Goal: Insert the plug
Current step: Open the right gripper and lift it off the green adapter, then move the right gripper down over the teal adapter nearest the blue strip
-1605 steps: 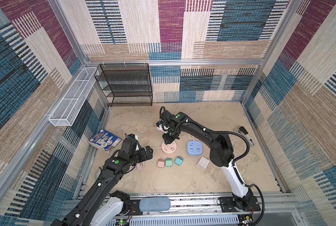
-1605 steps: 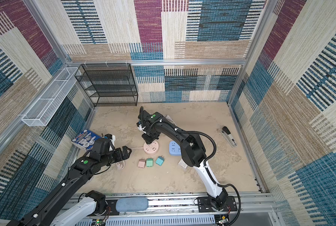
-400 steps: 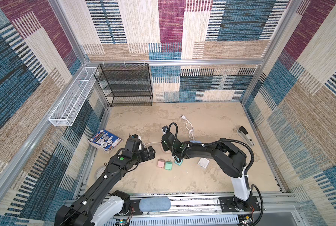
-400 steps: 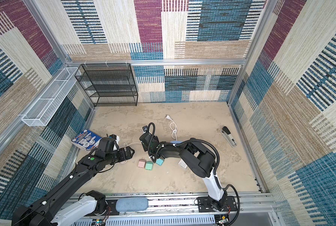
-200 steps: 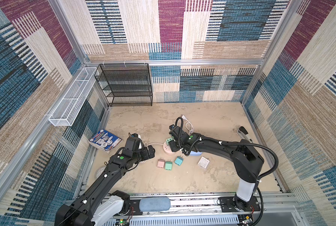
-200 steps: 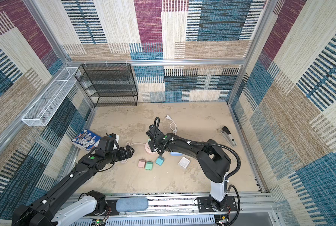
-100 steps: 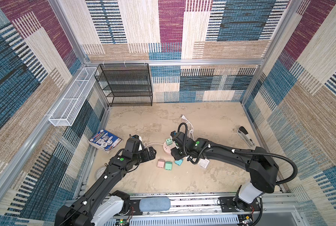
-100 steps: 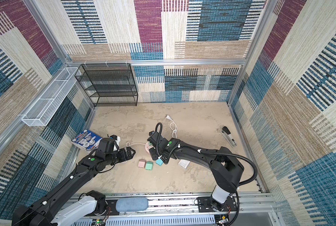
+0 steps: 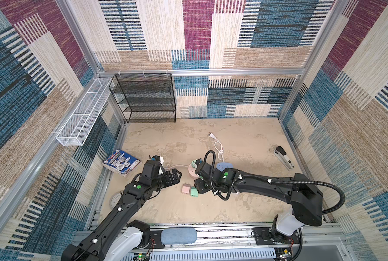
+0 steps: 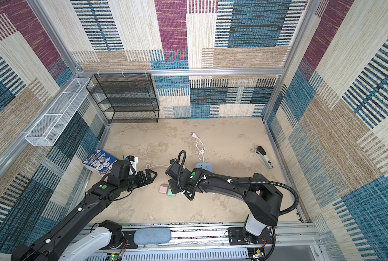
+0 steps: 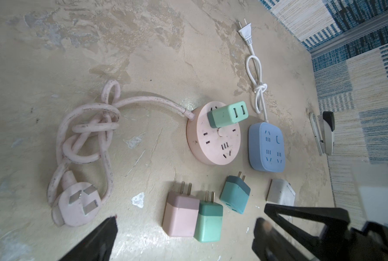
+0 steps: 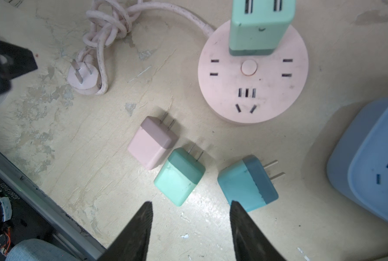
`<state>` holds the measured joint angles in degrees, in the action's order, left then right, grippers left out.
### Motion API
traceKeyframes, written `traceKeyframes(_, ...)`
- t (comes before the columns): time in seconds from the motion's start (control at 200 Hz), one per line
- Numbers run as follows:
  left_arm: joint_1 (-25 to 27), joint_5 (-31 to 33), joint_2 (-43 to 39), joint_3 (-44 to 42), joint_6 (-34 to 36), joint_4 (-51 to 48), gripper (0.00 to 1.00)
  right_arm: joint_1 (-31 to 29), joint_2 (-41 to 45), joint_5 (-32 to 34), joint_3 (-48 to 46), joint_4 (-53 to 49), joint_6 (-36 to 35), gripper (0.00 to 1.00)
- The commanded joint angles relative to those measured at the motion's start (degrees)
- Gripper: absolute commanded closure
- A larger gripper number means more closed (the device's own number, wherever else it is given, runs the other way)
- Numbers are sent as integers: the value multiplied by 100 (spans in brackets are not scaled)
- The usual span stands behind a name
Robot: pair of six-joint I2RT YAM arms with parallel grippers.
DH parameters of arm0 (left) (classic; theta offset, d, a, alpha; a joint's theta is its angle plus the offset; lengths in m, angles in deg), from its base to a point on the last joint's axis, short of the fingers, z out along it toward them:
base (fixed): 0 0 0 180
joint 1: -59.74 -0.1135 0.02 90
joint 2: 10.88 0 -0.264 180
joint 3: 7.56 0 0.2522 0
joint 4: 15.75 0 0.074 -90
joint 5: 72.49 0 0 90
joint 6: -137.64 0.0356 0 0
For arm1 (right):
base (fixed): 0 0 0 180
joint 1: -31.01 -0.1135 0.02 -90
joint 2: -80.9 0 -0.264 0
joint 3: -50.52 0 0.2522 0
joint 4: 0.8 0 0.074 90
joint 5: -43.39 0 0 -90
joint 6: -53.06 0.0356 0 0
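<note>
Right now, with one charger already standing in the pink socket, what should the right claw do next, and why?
Probably lower onto the loose mint plug and close: the right gripper hangs open over it, holding nothing, with free slots on the pink socket.

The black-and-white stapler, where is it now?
The black-and-white stapler lies by the right wall in both top views, well right of the blue square power socket.

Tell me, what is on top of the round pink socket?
A mint green charger stands plugged into the socket; its prongs are hidden. A button and empty slots show beside it.
</note>
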<state>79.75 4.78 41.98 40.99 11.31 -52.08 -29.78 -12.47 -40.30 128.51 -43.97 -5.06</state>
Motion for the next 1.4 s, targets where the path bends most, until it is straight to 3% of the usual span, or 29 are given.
traceKeyframes(0.0,-6,-180,41,156,-86,-18,1,-28,55,55,-24,167,284,43)
traceKeyframes(0.265,-7,-219,210,140,52,163,1,-29,131,687,-365,-59,280,43)
traceKeyframes(0.566,-6,-415,409,-241,-193,900,1,6,40,793,-284,-17,207,44)
traceKeyframes(0.871,-6,-268,89,-323,-137,643,1,-6,-49,175,-179,345,56,47)
traceKeyframes(1.392,-15,-26,-226,-331,-126,269,1,-116,-557,126,132,236,34,49)
